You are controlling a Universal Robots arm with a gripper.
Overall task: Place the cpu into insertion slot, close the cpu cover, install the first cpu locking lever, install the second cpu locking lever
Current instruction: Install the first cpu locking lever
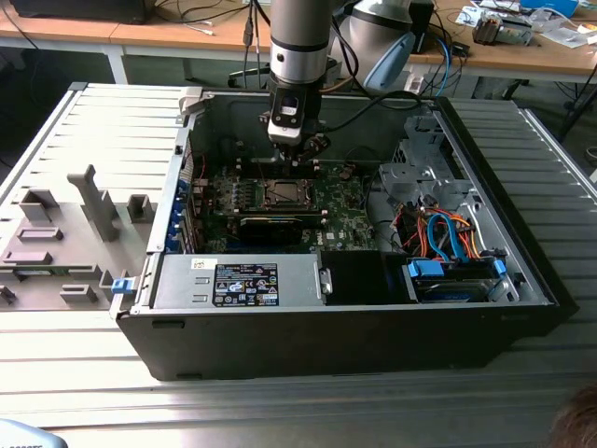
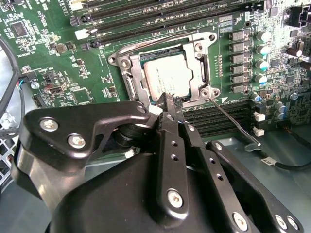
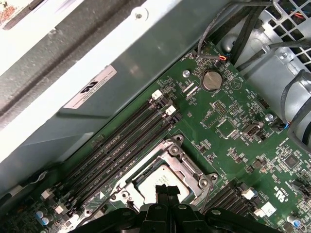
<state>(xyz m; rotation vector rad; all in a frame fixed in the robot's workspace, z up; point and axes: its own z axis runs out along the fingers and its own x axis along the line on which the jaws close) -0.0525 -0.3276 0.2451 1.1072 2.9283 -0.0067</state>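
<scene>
Ribbed metal worktop (image 1: 84, 373) carries an open black computer case (image 1: 354, 327) lying on its side, with a grey plastic fixture tray (image 1: 56, 243) on the exterior view's left. Wooden desks (image 1: 187, 37) with cables and clutter stand behind. Part of a person's hair is cut off at the exterior view's lower right corner.

Inside the case: green circuit board (image 2: 58, 63), long black memory slots (image 3: 121, 141), a coin battery (image 3: 211, 80), blue and orange cables (image 1: 448, 238) near the drive bay, and a labelled grey power supply box (image 1: 242, 280).

The arm (image 1: 298, 47) comes down into the case from above. The gripper (image 2: 167, 104) sits right over the insertion slot (image 2: 131, 63), fingers drawn narrow, close together, tips at the socket edge. They pinch nothing.

The cpu (image 2: 167, 75) lies flat in the insertion slot, pale silver face up. The cpu cover (image 2: 197, 65) frame lies down around it. 1 thin locking lever (image 2: 233, 121) sticks out at an angle beside the socket, unlatched. A second wire lever (image 2: 160, 39) runs along the far socket edge; latch state hard to make out.

In the first wrist view the socket's near part is cut off by the gripper fingers (image 3: 163, 194).
</scene>
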